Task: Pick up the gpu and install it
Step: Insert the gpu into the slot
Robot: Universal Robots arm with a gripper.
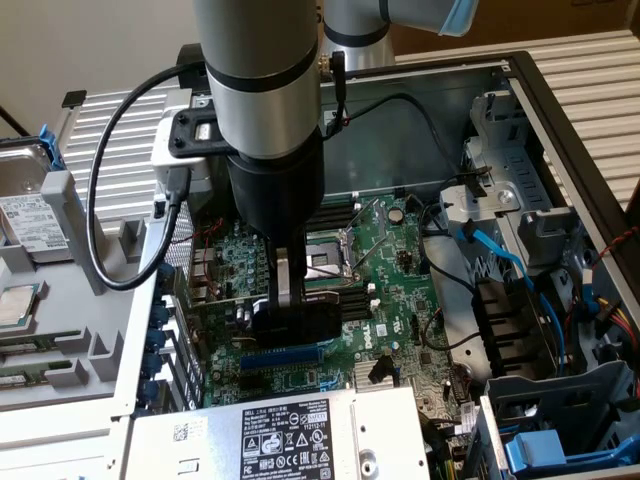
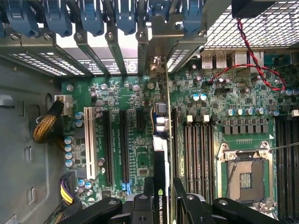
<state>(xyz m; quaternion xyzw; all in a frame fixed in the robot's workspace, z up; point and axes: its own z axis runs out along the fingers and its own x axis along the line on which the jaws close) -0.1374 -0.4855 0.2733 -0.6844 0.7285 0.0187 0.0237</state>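
The arm descends vertically from above into the open computer case (image 1: 420,110), with the wrist pointing straight down over the motherboard (image 1: 390,250). The gripper (image 1: 290,300) is clamped on the gpu (image 1: 300,325), one finger on each face of the card. The case lies on its side and contains the green motherboard with its CPU socket (image 1: 325,260), a labelled power supply (image 1: 280,440) at the near edge, and a grey drive cage (image 1: 520,180) with blue cables (image 1: 500,250) toward the exterior view's right. The gpu stands on edge above the expansion slots, just beyond a blue slot (image 1: 285,355); whether its lower edge is seated in a slot cannot be told. In the wrist view the gpu (image 2: 161,154) appears edge-on between the fingers (image 2: 148,196). It is a thin card with a black cover lettered NVIDIA QUADRO, and its metal bracket (image 2: 161,70) reaches the rear slot openings below the blue retention clips (image 2: 88,18).
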